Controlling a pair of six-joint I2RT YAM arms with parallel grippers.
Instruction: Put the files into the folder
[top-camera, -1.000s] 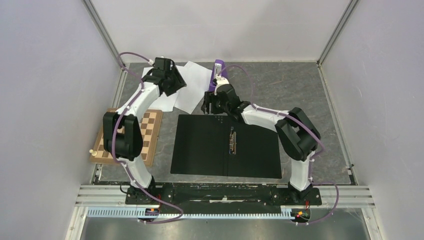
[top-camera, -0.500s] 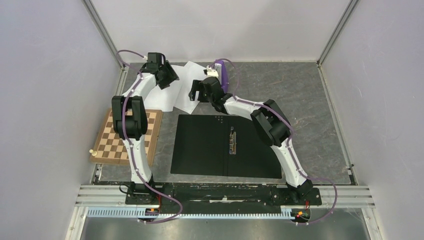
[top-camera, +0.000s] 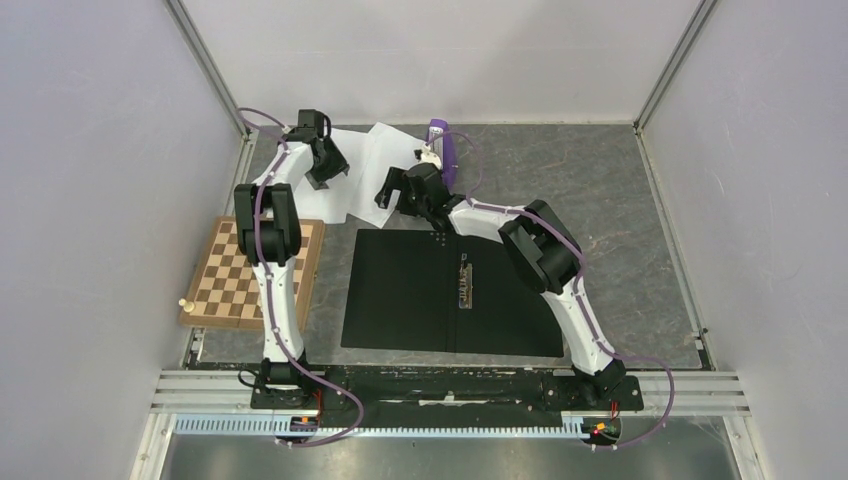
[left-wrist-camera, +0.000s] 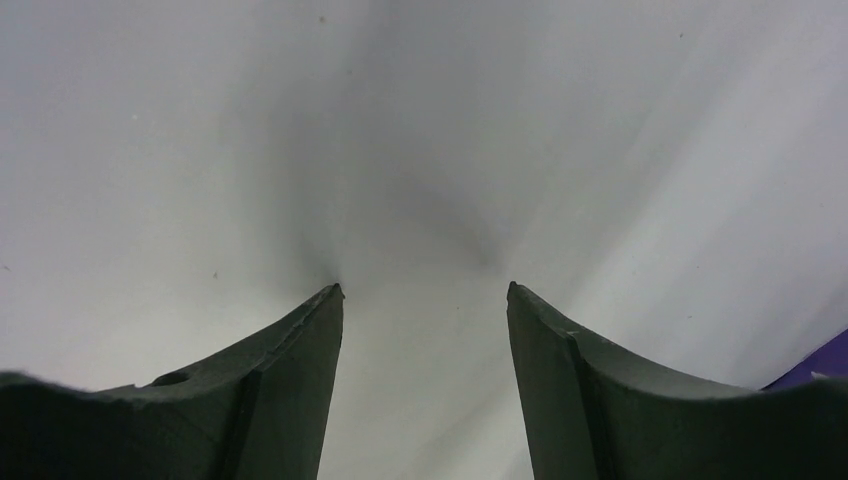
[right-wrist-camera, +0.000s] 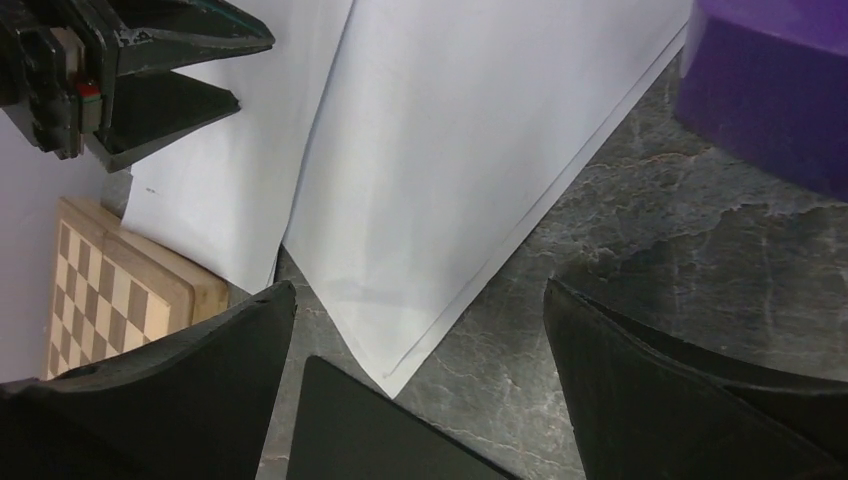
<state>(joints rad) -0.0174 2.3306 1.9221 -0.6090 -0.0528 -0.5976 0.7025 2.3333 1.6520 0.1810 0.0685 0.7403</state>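
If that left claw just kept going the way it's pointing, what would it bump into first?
The files: white paper fills the wrist view straight ahead of the left gripper, whose jaws stand open. The paper looks very close, perhaps touching the tips, though depth is hard to judge here.

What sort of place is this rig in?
Probably a lab test cell: plain white walls box in the grey table, a metal rail runs along its near edge, and the folder, papers and chessboard look like props.
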